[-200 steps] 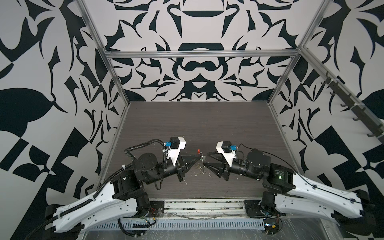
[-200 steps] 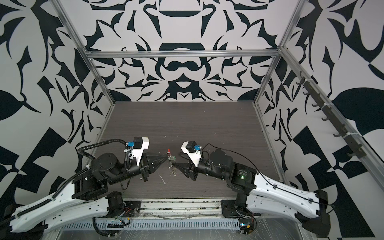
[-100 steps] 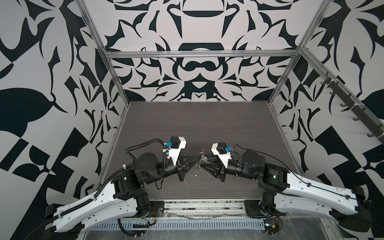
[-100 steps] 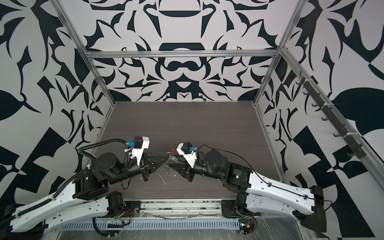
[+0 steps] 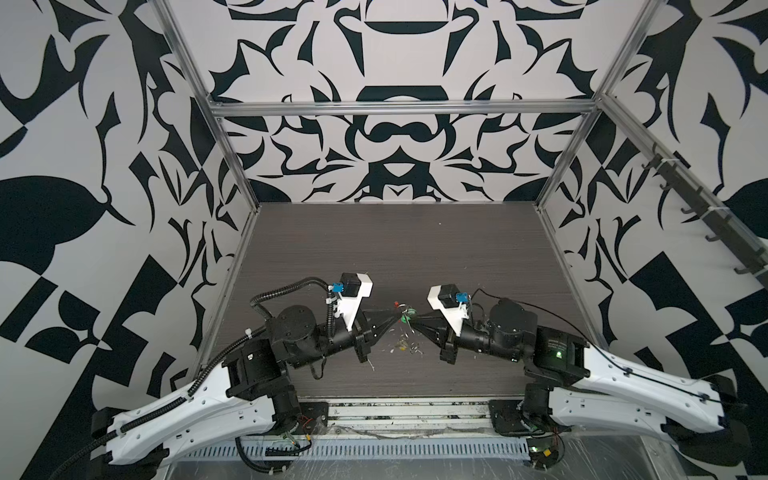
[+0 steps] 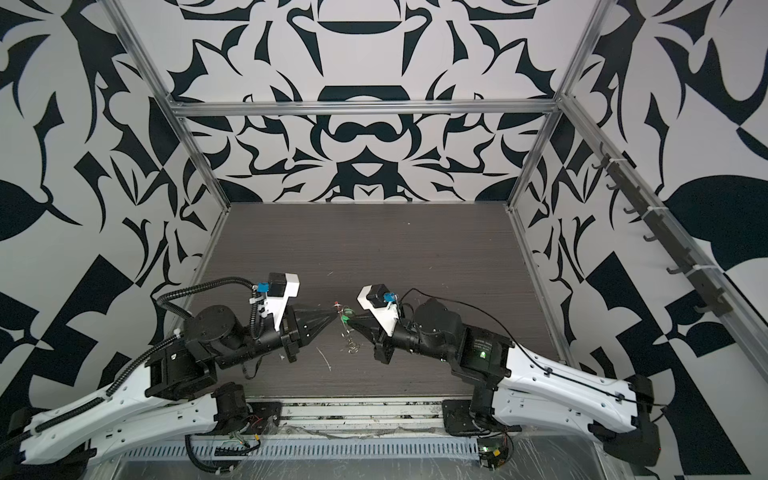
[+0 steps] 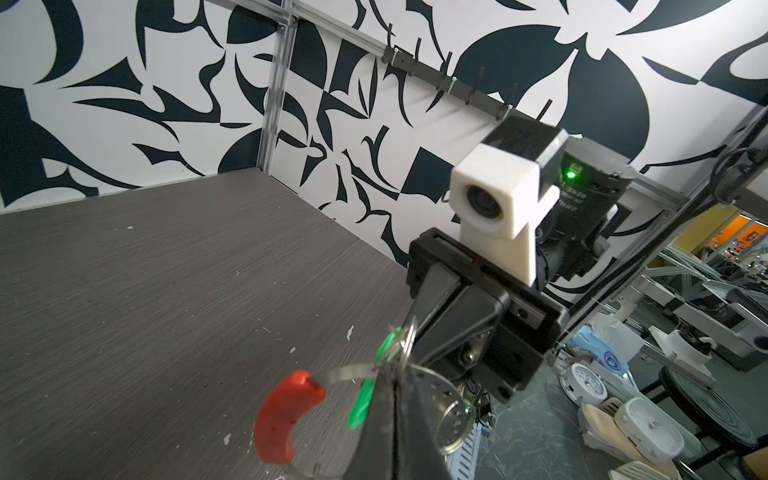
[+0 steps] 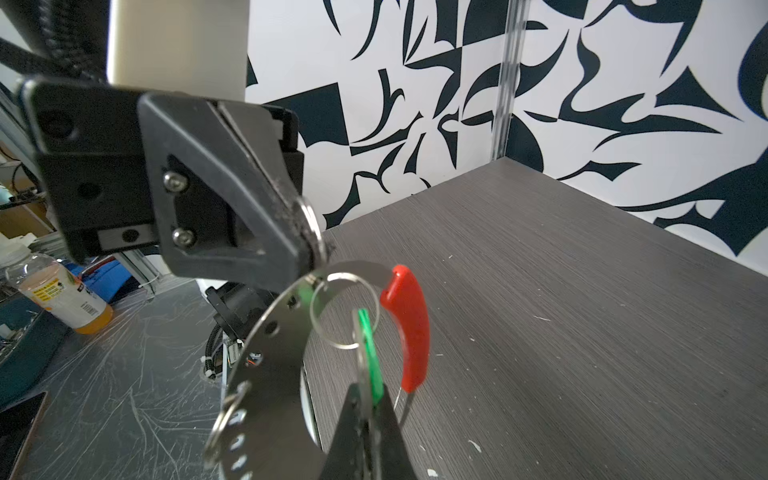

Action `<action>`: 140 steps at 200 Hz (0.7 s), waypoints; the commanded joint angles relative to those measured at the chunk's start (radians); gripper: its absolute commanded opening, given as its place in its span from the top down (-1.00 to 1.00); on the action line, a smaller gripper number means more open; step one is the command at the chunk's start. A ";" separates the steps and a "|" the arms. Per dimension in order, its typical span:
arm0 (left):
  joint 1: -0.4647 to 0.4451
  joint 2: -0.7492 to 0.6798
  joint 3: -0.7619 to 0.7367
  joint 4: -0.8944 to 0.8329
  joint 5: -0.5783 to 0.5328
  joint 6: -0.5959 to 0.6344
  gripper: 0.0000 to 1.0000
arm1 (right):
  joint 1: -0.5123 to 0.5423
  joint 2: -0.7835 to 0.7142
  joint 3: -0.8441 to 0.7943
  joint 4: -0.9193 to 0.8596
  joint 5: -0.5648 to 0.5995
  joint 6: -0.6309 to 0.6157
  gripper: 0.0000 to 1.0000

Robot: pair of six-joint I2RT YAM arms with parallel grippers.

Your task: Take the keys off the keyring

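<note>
My left jaws pinched the keyring (image 8: 286, 336), my right jaws pinched the green key (image 8: 371, 345) (both held off the surface (image 8: 540, 291)).

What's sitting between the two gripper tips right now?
The keyring, whose band the left gripper pinches, and the green-tagged key on it, pinched by the right gripper. Shows best in the right wrist view.

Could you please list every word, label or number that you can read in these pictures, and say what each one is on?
No text here can be read.
Label on the drink bottle beyond the table: blurred.
Print on the right arm's motor housing, beside its green light: too small to read.
</note>
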 commanded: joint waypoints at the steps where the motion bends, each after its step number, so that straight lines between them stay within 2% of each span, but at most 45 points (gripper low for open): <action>1: -0.001 -0.017 0.004 -0.015 -0.051 -0.005 1.00 | 0.005 -0.028 0.084 -0.079 0.063 -0.021 1.00; 66: -0.001 0.013 0.041 -0.117 -0.178 -0.067 1.00 | 0.005 0.011 0.209 -0.201 0.141 -0.059 1.00; 140: 0.000 0.042 0.052 -0.206 -0.269 -0.120 1.00 | 0.005 0.059 0.304 -0.216 0.199 -0.086 1.00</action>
